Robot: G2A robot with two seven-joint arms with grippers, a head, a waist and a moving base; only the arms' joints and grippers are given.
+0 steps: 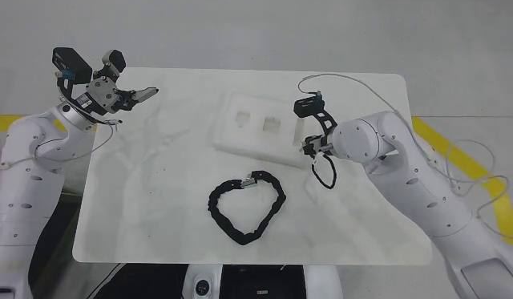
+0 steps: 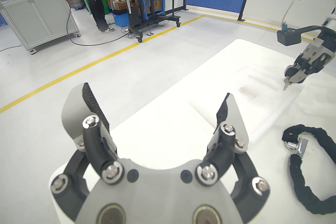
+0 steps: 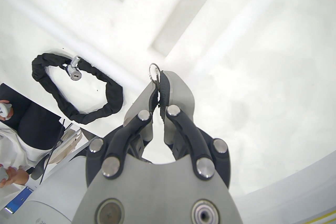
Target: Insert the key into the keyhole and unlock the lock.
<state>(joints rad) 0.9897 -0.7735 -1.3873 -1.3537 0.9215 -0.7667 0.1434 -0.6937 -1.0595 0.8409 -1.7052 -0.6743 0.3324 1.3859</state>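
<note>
My right gripper (image 3: pixel 158 80) is pinched tight on the small silver key (image 2: pixel 285 84). In the right wrist view the pads hide the blade, and only the key's thin wire ring (image 3: pixel 153 70) shows past the tips. From the left wrist view the blade hangs below the tips with its long axis near upright, pointing down at the white foam tray (image 1: pixel 232 131) just under it.

The tray has three rectangular recesses. A tiny ring-like speck (image 2: pixel 242 88) lies on the foam, too small to make out.

The black fabric-sleeved chain lock (image 1: pixel 244 207) lies in a closed loop on the white surface (image 1: pixel 160 203), nearer my body than the tray; the left wrist view cuts off part of it. Its short silver cylinder (image 3: pixel 74 71) lies flat at the loop's far side, its keyhole face turned toward my right wrist.

My left gripper (image 2: pixel 157 101) is spread wide with nothing in it, above the surface's far left corner.
</note>
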